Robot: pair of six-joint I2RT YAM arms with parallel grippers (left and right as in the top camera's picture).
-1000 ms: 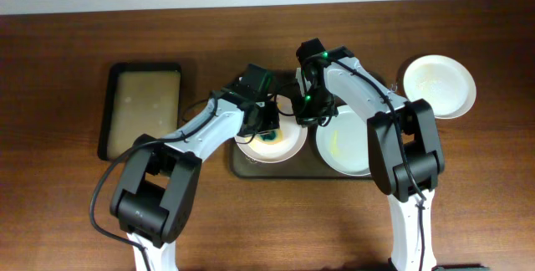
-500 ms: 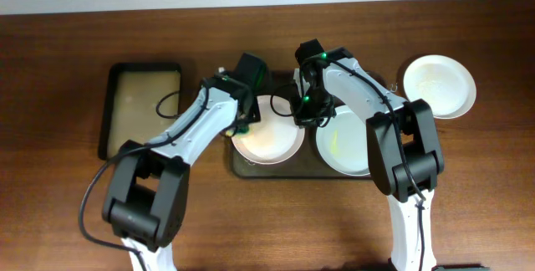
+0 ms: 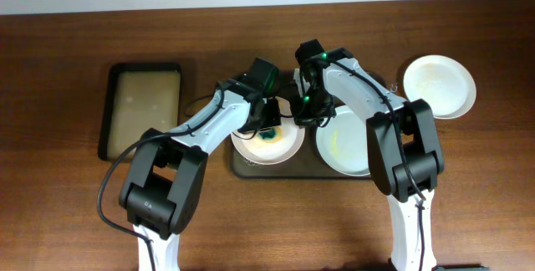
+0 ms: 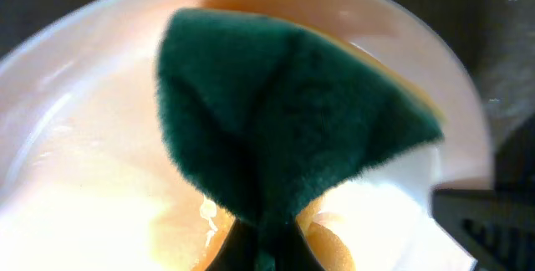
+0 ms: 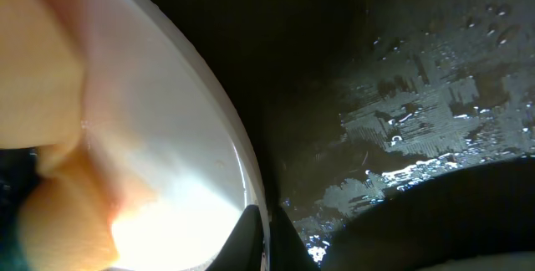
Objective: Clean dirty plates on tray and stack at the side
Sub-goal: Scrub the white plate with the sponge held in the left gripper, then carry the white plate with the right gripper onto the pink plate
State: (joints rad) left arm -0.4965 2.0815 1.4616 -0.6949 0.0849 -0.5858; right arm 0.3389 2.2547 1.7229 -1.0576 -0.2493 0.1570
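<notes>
The dark brown tray (image 3: 244,168) holds two white plates. My left gripper (image 3: 269,127) is shut on a green sponge (image 4: 284,120) and presses it inside the left plate (image 3: 288,144); the plate fills the left wrist view (image 4: 84,179). My right gripper (image 3: 299,114) is shut on that plate's right rim (image 5: 242,171), over the wet tray floor (image 5: 418,120). The second plate (image 3: 347,145) on the tray shows a yellowish smear. A third plate (image 3: 440,85) lies on the table at the far right.
A smaller black tray with tan lining (image 3: 144,108) lies at the left of the wooden table (image 3: 67,204). Both arms cross over the dark tray's back edge.
My left gripper swung off to the plate's left edge half a second ago and has come back over the plate's middle with the sponge. The right gripper has kept still on the rim.
</notes>
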